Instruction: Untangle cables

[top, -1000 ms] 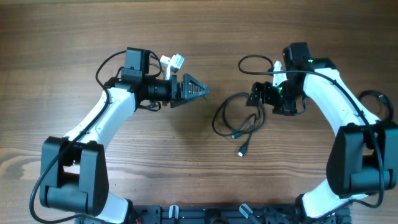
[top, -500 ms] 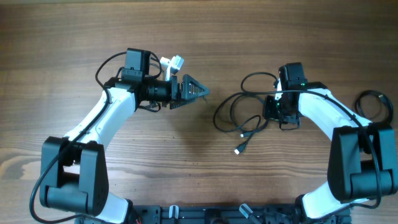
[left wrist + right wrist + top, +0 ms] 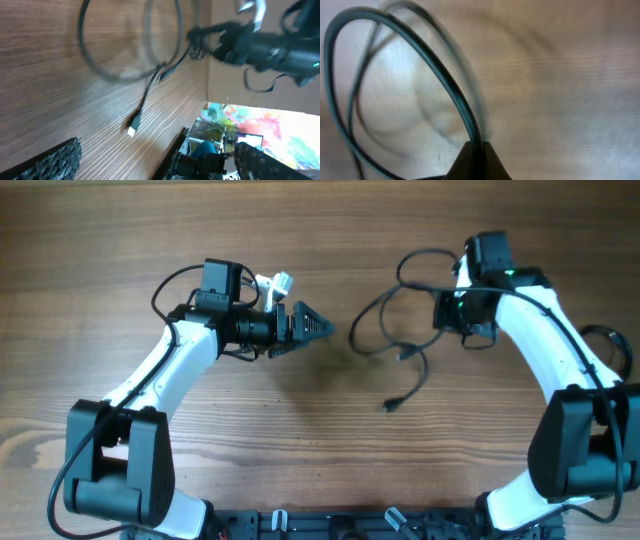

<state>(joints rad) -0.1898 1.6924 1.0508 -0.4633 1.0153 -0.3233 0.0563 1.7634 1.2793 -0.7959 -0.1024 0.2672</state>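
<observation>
Nearest the arm bases, the wooden table [image 3: 300, 460] shows bare grain. A little farther out lies 1 small plug end [image 3: 389, 405] on a thin black tail that climbs toward the right arm. In the left wrist view, that plug [image 3: 132, 129] sits against the wood. Beyond it the cables [image 3: 451, 87] spread in blurred loops between the 2 arms, closer to the right one. The right gripper [image 3: 443, 310] has its fingers [image 3: 475, 160] pressed together on 1 strand of the cables, and the loops fan out from that pinch toward the table's middle. The left gripper [image 3: 325, 328] points at the loops from the left, well apart from them, its 2 fingers spread wide and holding nothing. Farthest out, 1 loop [image 3: 420, 256] arcs past the right gripper toward the table's far side.
</observation>
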